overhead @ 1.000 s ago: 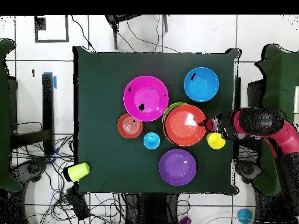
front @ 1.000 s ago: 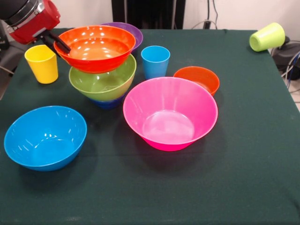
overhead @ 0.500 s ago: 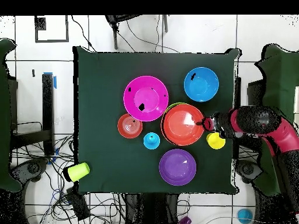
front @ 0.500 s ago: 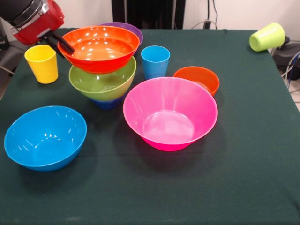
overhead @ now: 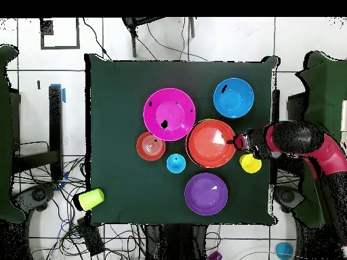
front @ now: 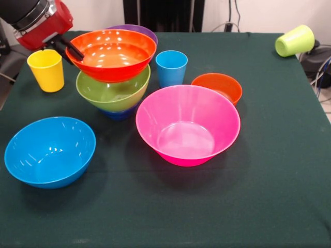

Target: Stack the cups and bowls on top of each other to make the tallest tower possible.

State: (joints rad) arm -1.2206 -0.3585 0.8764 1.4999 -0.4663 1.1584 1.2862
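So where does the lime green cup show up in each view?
Front view: lime green cup lies on its side at the table's top-right corner.
Overhead view: lime green cup at the table's lower-left edge.
Shared landmark: the small orange bowl beside the pink bowl.

A dark green cloth (front: 269, 196) covers the counter (overhead: 115, 135) from edge to edge. In the overhead view the counter stands on a floor of pale tiles (overhead: 223, 40) with dark grout lines. Black cables (overhead: 64, 217) lie tangled on the floor by one corner and run along the counter's side, and more cables (overhead: 146, 30) trail beyond the opposite edge. A black square outline (overhead: 59, 34) is marked on the floor near one corner. In the front view a pale wall (front: 269, 13) rises behind the counter, with a dark upright panel (front: 163, 13) before it.
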